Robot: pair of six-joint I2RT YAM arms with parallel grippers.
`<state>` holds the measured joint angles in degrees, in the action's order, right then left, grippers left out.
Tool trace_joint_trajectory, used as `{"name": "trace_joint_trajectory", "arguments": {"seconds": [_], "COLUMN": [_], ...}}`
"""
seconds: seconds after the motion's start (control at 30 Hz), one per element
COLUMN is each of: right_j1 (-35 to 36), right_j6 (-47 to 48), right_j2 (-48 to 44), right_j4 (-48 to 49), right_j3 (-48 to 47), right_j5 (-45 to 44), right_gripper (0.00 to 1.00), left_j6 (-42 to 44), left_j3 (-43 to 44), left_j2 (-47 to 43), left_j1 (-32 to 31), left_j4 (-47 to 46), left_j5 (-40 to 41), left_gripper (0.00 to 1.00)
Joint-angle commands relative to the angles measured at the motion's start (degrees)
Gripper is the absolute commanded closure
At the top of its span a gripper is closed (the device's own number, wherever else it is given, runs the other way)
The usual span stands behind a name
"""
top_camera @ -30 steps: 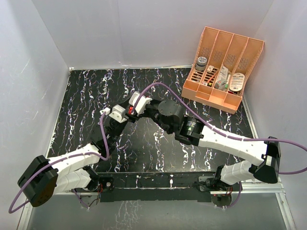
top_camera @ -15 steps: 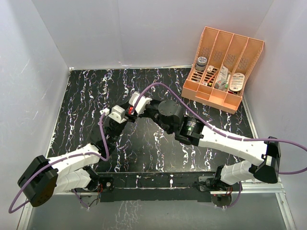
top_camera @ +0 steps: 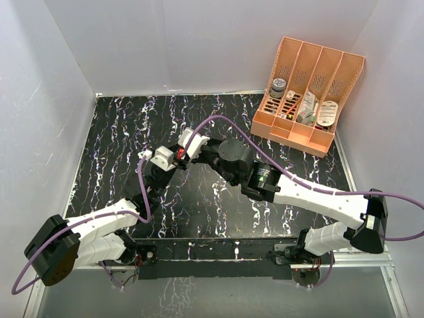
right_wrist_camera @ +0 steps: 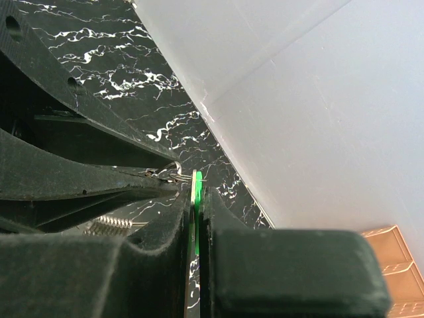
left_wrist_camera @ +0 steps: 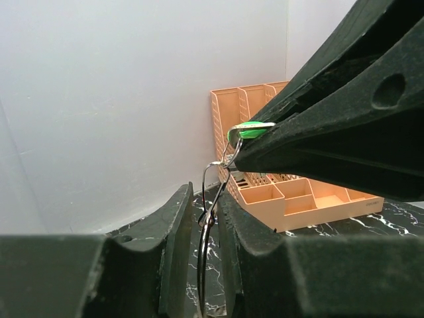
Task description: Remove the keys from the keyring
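- both grippers have held still over the last second; they stay tip to tip above the middle.
- right gripper's pads are pressed flat on the green key [right_wrist_camera: 197, 192], held edge-on.
- left gripper's fingers [left_wrist_camera: 175, 225] are drawn in narrowly around the keyring [left_wrist_camera: 203, 189]; its wire runs down between them, raised off the table.
- green key still joins the wire, so nothing is off yet.
- yellow-orange key: not visible in any view.
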<state>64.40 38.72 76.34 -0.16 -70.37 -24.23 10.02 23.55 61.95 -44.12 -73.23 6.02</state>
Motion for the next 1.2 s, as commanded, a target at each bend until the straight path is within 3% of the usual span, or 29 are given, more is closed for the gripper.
{"name": "trace_joint_trajectory", "arguments": {"seconds": [0.0,0.57,1.17], "right_j1": [0.2,0.2,0.3], "right_j6": [-0.4,-0.2,-0.6], "right_j2": [-1.9,-2.3,-2.9], "right_j4": [4.5,5.7,4.5], "right_j3": [0.0,0.5,1.0], "right_j5": [-0.3,-1.2,-1.4], "right_gripper": [1.00,1.00,1.00], "left_j6": [0.3,1.0,1.7], "left_j3": [-0.3,-0.5,-1.3], "left_j2": [-1.6,-1.7,-3.1], "left_j1": [-0.4,-0.4,-0.4], "left_j4": [-2.7,-2.1,-9.9], "left_j5": [0.0,-0.3,0.0], "left_gripper": [0.80,0.87,0.93]}}
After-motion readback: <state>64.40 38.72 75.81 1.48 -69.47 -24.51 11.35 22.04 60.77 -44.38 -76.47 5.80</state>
